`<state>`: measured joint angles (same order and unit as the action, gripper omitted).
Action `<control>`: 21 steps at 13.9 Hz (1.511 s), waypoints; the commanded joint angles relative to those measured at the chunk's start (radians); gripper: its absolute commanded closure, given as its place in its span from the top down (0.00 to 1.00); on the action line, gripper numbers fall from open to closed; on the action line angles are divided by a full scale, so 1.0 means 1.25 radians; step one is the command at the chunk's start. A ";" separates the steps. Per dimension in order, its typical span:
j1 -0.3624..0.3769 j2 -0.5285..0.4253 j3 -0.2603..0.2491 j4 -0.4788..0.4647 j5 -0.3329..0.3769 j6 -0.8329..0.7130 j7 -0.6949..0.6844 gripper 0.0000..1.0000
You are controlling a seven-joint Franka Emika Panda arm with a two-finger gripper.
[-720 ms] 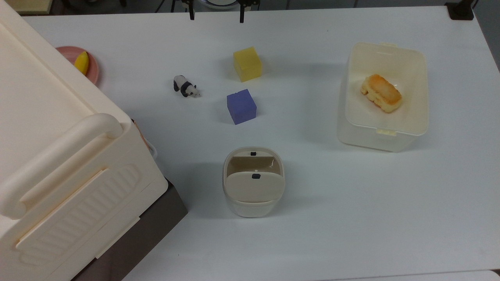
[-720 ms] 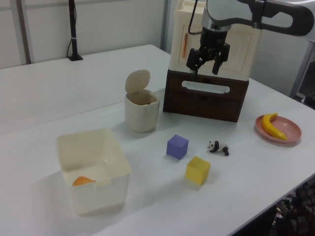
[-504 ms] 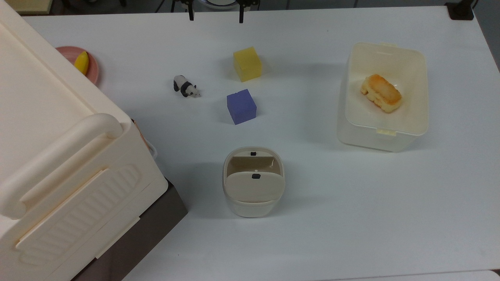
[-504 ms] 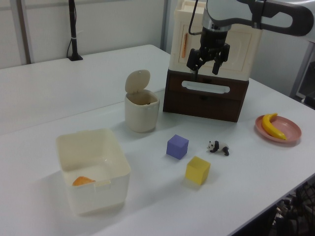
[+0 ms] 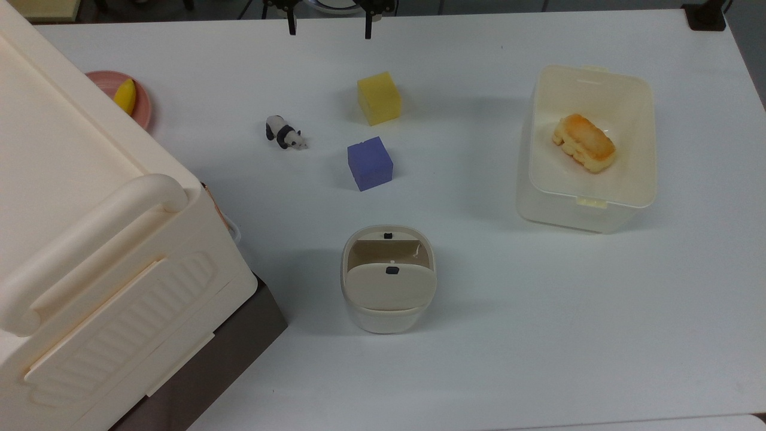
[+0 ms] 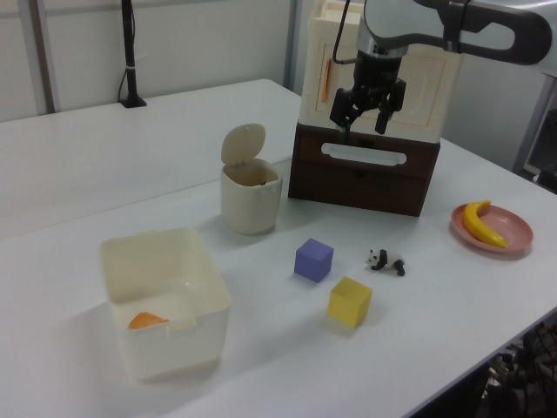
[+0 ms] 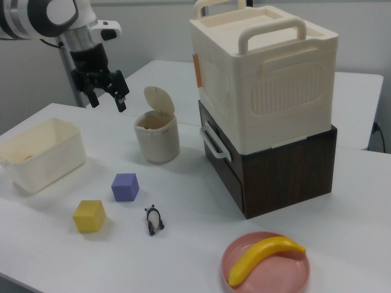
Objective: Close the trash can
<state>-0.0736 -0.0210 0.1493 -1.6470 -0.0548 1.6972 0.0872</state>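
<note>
Two black fingers (image 7: pixel 104 96) hang spread and empty, high above the white tabletop (image 5: pixel 538 311), apart from the small cream-beige rounded-square trash can (image 7: pixel 157 143). It stands upright near the purple cube (image 7: pixel 125 187) and the brown drawer base (image 7: pixel 281 177), lid (image 7: pixel 159 99) raised (hinge away from the cube). Best approach from behind the lid, pushing it forward and down gently.

Bright, even light is falling from overhead across the white table (image 5: pixel 538 335), leaving only soft, faint shadows beside the things on it. A mild sheen is washing out the table toward the left view's far left corner. The top view is looking crisp; the left and right views are rendering slightly softer, with grain.
</note>
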 commanded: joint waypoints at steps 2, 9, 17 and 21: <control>0.006 0.001 -0.009 0.004 0.009 0.002 -0.017 1.00; 0.005 -0.002 -0.014 0.008 0.009 -0.002 -0.024 1.00; 0.005 0.000 -0.014 0.008 0.008 0.004 -0.027 1.00; 0.005 0.002 -0.014 0.008 0.005 0.006 -0.039 1.00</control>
<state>-0.0745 -0.0200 0.1443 -1.6403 -0.0549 1.6972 0.0790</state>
